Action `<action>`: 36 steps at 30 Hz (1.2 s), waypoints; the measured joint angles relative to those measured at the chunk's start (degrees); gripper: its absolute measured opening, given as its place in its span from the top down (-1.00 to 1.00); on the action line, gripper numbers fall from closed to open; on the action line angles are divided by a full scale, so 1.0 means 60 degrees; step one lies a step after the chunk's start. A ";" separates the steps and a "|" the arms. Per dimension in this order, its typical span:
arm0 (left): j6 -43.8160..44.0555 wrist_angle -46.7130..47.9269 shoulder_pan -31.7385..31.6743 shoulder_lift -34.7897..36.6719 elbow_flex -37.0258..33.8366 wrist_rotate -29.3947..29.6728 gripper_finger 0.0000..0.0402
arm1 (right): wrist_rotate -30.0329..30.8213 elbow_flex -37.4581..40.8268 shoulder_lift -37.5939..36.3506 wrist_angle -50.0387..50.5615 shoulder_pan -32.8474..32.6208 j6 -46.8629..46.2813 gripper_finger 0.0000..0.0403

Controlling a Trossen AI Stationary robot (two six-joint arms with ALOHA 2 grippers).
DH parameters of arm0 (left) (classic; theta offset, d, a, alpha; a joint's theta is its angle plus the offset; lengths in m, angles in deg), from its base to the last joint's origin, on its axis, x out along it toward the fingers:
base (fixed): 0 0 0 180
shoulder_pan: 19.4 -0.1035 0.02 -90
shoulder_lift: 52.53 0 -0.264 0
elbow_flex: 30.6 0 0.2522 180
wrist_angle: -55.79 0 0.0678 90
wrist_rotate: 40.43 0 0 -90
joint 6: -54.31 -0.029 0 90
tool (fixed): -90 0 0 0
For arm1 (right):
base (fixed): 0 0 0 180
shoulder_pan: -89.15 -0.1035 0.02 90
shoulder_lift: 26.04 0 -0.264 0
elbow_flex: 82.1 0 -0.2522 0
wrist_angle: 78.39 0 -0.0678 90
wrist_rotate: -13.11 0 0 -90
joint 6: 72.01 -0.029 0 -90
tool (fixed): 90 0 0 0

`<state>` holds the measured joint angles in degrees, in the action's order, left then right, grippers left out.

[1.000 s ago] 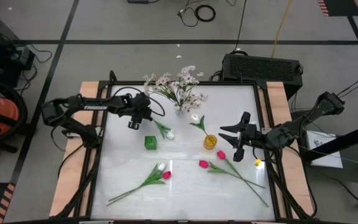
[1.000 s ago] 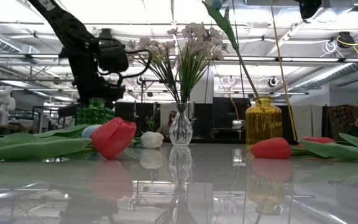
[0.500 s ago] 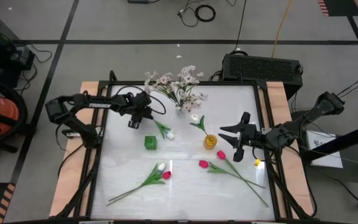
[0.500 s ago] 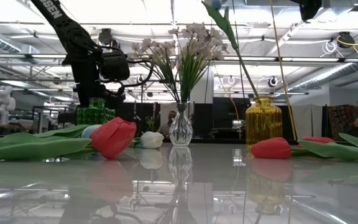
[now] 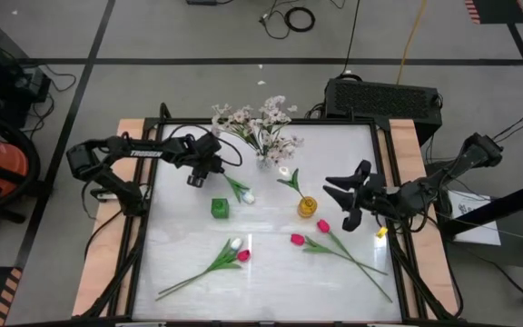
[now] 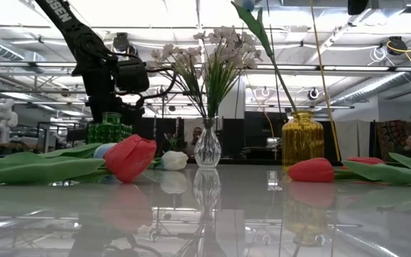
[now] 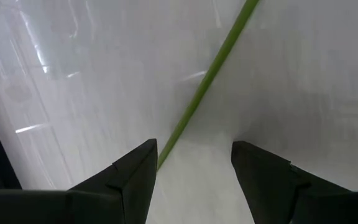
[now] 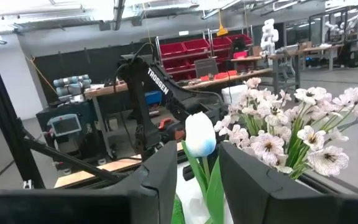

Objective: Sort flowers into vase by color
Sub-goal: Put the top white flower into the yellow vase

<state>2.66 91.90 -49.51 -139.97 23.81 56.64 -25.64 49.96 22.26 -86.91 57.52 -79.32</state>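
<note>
**Flowers partly sorted, both grippers empty**

The table (image 5: 261,272) was a pale glossy sheet with wooden strips down its two sides. The left arm (image 5: 125,154) reached in from the left edge at the far side; the right arm (image 5: 425,189) came in from the right edge at mid-depth.

The spray (image 5: 260,123) of small pale blossoms stood in a clear vase (image 6: 207,146) at the far middle of the table. Just nearer and to its right, a white tulip (image 5: 285,173) leaned out of a yellow vase (image 5: 308,207). A green vase (image 5: 220,208) stood left of the yellow one, with nothing seen in it.

Two pink tulips (image 5: 309,232) lay near the right front, their stems running toward the front right corner. Another pink tulip (image 5: 242,256) and a white one (image 5: 234,243) lay together at the front left of centre, stems trailing to the front left. A second loose white tulip (image 5: 246,196) lay between the green and clear vases.

The left gripper (image 5: 200,170) hung over the table beside that tulip's stem (image 7: 207,84), its fingers (image 7: 129,174) spread apart with nothing between them. The right gripper (image 5: 343,200) sat just right of the yellow vase, jaws partly open and empty, with the vase's white tulip just beyond them in its wrist view.
</note>
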 joint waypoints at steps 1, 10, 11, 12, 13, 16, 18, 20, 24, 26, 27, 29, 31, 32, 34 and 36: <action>-0.0108 -0.0007 -0.0023 0.0000 0.0000 -0.0046 -0.09 | -0.0022 0.0000 0.0000 0.0012 -0.0001 -0.0060 0.45; -0.0226 -0.0125 -0.0348 -0.0015 0.0000 -0.0869 -0.09 | -0.0047 0.0000 0.0208 -0.0489 0.0002 -0.0114 0.45; -0.0227 -0.0127 -0.0392 -0.0015 0.0000 -0.0943 -0.09 | -0.0053 0.0000 0.0215 -0.0570 0.0002 -0.0069 0.45; -0.0230 -0.0133 -0.0436 -0.0015 0.0000 -0.1013 -0.09 | -0.0047 0.0000 0.0213 -0.0591 0.0002 -0.0024 0.45; -0.0226 -0.0140 -0.0464 -0.0015 0.0000 -0.1067 -0.09 | -0.0048 0.0000 0.0211 -0.0587 0.0002 -0.0013 0.45; -0.0354 -0.0181 -0.0506 -0.0018 0.0000 -0.1254 -0.09 | -0.0049 0.0000 0.0215 -0.0562 0.0002 0.0002 0.45; -0.0466 -0.0201 -0.0535 -0.0040 0.0000 -0.1386 -0.09 | -0.0049 0.0000 0.0208 -0.0563 0.0002 0.0002 0.45; -0.0461 -0.0205 -0.0556 -0.0087 0.0009 -0.1465 -0.09 | -0.0052 0.0000 0.0211 -0.0544 0.0002 0.0006 0.45; -0.0466 -0.0211 -0.0557 -0.0214 0.0014 -0.1591 -0.09 | -0.0053 0.0000 0.0211 -0.0543 0.0002 0.0092 0.45; -0.0528 -0.0209 -0.0561 -0.0281 0.0023 -0.1625 -0.09 | -0.0053 0.0000 0.0211 -0.0533 0.0002 0.0119 0.45; -0.0561 -0.0208 -0.0558 -0.0317 0.0029 -0.1640 -0.09 | -0.0053 0.0000 0.0211 -0.0537 0.0002 0.0119 0.45; -0.0731 -0.0201 -0.0578 -0.0361 0.0029 -0.1672 -0.09 | -0.0053 0.0000 0.0211 -0.0534 0.0002 0.0150 0.45; -0.0828 -0.0196 -0.0654 -0.0431 0.0036 -0.1817 -0.09 | -0.0054 0.0000 0.0211 -0.0526 0.0002 0.0155 0.45; -0.0888 -0.0186 -0.0684 -0.0455 0.0036 -0.1908 -0.09 | -0.0053 0.0000 0.0211 -0.0526 0.0002 0.0155 0.45; -0.0947 -0.0142 -0.0707 -0.0477 0.0040 -0.2011 -0.09 | -0.0057 0.0000 0.0211 -0.0519 0.0002 0.0155 0.45; -0.0970 -0.0127 -0.0707 -0.0483 0.0036 -0.2067 -0.09 | -0.0057 0.0000 0.0211 -0.0499 0.0002 0.0155 0.45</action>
<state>-3.16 91.14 -53.75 -142.87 24.03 44.24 -25.98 49.96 23.52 -89.90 57.53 -78.39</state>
